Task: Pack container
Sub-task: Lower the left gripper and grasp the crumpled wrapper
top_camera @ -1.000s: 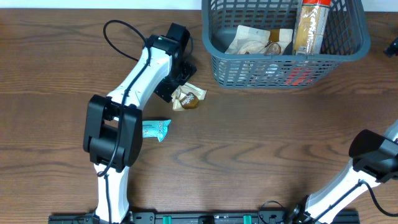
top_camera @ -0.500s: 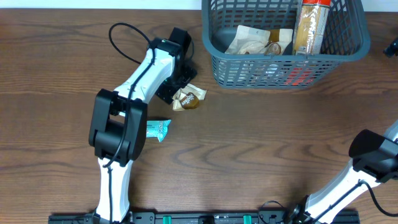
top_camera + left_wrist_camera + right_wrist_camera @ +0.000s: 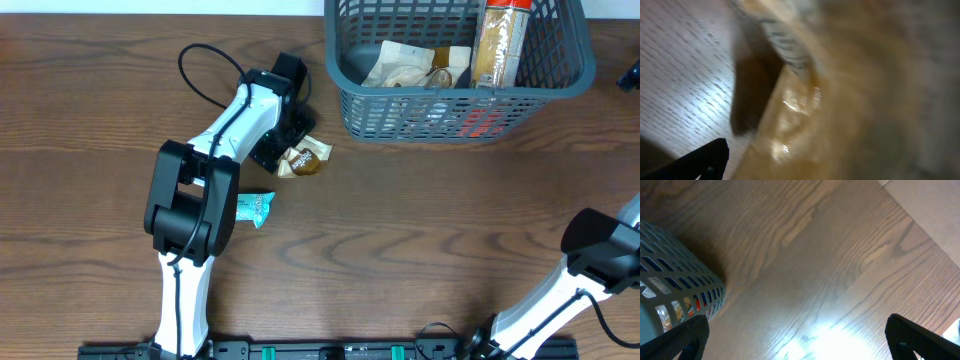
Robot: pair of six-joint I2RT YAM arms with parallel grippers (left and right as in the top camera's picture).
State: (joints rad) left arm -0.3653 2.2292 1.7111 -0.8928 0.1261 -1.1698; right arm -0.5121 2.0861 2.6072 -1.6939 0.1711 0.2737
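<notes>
A: One container (image 3: 452,98) on show, at the far edge of the table (image 3: 420,240), right of centre. Fingers first, though. What's the left gripper (image 3: 287,144) doing?

B: It's down at table level, left of the container and well apart from it, right up against a brown packet (image 3: 305,158). The wrist view is a blur of that packet filling the frame, with one dark fingertip (image 3: 697,162) poking in at the bottom left. Clamped on it or only touching, I can't tell.

A: And the right gripper (image 3: 800,345)?

B: Spread wide, nothing between the fingers. There's a dark fingertip in each lower corner of its view, above bare wood, with the container's corner at the left edge.

A: Describe the container.

B: Grey-blue plastic, slotted lattice walls, thick rim, mouth up. Inside are beige packets (image 3: 415,62) lying toward the left and a tall packet (image 3: 497,45) with a red top along the right side. There's also something red (image 3: 482,122) glimpsed through the front slots.

A: Which way does it run?

B: The front wall runs left to right, square to the table edge. The far end is cut off by the frame, so I can't call the long axis.

A: Anything else out there?

B: A teal packet (image 3: 252,208) nearer the front, half tucked under the left arm (image 3: 190,200), apart from the brown one.
</notes>
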